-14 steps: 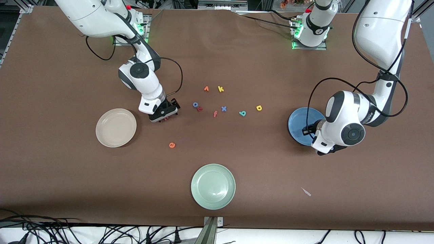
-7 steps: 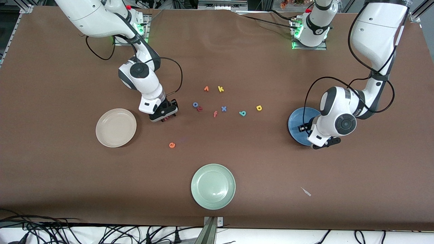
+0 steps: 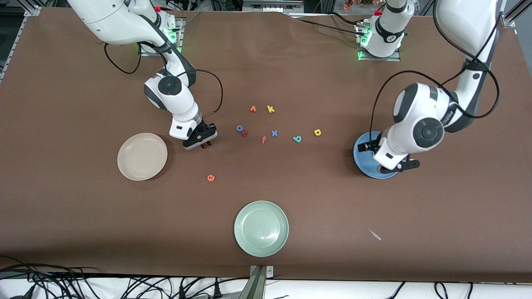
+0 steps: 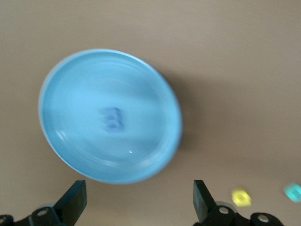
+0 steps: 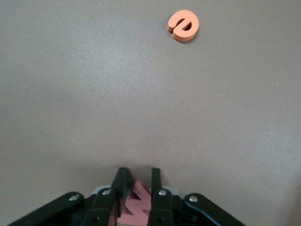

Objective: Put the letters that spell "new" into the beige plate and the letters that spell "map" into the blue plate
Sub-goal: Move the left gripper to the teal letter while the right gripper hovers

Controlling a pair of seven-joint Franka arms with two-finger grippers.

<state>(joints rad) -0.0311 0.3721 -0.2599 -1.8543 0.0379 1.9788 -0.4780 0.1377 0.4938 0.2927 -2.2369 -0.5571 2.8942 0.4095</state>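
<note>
My right gripper (image 3: pixel 204 143) (image 5: pixel 137 181) is down at the table between the beige plate (image 3: pixel 142 156) and the cluster of letters, shut on the salmon-red "w" (image 5: pixel 136 205). The orange "e" (image 3: pixel 211 177) (image 5: pixel 183 26) lies loose on the table, nearer the front camera. Over the blue plate (image 3: pixel 362 153) (image 4: pixel 84 84) hangs my left gripper (image 3: pixel 374 150) (image 4: pixel 138 193), open and holding nothing. The periwinkle "m" (image 4: pixel 112 118) lies in that plate. The teal "a" (image 3: pixel 297 139) (image 4: pixel 294 192) and yellow "p" (image 3: pixel 317 132) (image 4: pixel 241 197) rest on the table toward the middle.
A pale green plate (image 3: pixel 261 228) sits near the front edge. The middle cluster holds a blue "o" (image 3: pixel 240 128) with a small dark letter (image 3: pixel 245 133) beside it, an orange "f" (image 3: pixel 263 139), a blue "x" (image 3: pixel 274 133), a yellow "k" (image 3: pixel 270 109) and an orange caret (image 3: pixel 253 109).
My right gripper has shut on the "w" where it lay. My left gripper has opened and risen over the blue plate, leaving the "m" in it.
</note>
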